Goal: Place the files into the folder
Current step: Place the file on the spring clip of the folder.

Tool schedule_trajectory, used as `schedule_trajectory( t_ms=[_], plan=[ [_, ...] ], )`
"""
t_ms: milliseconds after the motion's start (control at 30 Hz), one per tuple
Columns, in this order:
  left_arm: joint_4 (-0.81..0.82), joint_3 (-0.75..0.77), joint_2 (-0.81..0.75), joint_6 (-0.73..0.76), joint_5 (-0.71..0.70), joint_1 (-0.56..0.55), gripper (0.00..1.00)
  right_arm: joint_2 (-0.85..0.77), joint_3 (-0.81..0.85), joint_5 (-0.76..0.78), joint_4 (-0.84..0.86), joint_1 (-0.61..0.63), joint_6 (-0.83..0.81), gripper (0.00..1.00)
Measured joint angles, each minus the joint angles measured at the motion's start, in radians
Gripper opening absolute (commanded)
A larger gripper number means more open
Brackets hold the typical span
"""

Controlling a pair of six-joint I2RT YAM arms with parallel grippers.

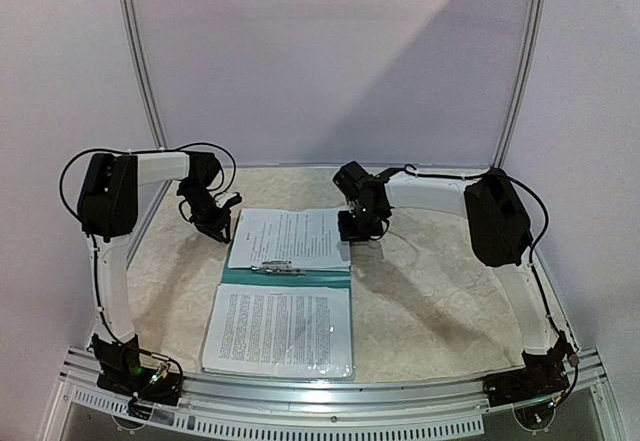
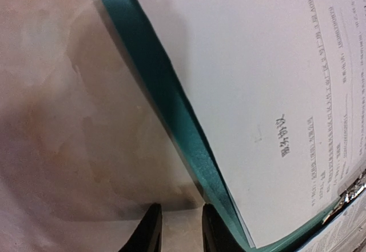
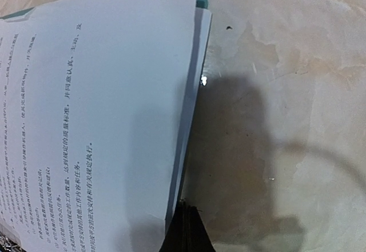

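Your top view looks down from high up at the near side and sees the whole desk [image 1: 430,301]. Your left wrist view is pressed close to the folder [image 2: 171,109] at its left edge, your right wrist view close at its right edge. All three share the files [image 1: 290,238].

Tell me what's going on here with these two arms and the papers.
A robot is filing sheets in a teal folder lying open on the table. Sheets already lie on both halves, a clip between them. The left claw sits open at the folder's far left edge; the right claw is at the far right edge, grip unclear.
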Motion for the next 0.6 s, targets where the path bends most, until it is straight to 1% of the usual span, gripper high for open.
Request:
schedule_trajectory(
  t_ms=[200, 333, 500, 600],
  plan=[
    [0.000, 0.000, 0.000, 0.007, 0.001, 0.000, 0.23, 0.001, 0.017, 0.029, -0.039, 0.003, -0.026, 0.00],
    [0.000, 0.000, 0.000, 0.016, 0.005, 0.000, 0.23, 0.000, 0.026, 0.070, -0.071, -0.005, -0.052, 0.04],
    [0.001, -0.001, -0.001, 0.018, 0.008, 0.001, 0.23, -0.029, 0.011, 0.089, -0.071, -0.029, -0.076, 0.16],
    [0.001, -0.001, -0.001, 0.018, 0.009, 0.001, 0.23, -0.069, -0.011, 0.066, -0.031, -0.047, -0.080, 0.26]
  ],
)
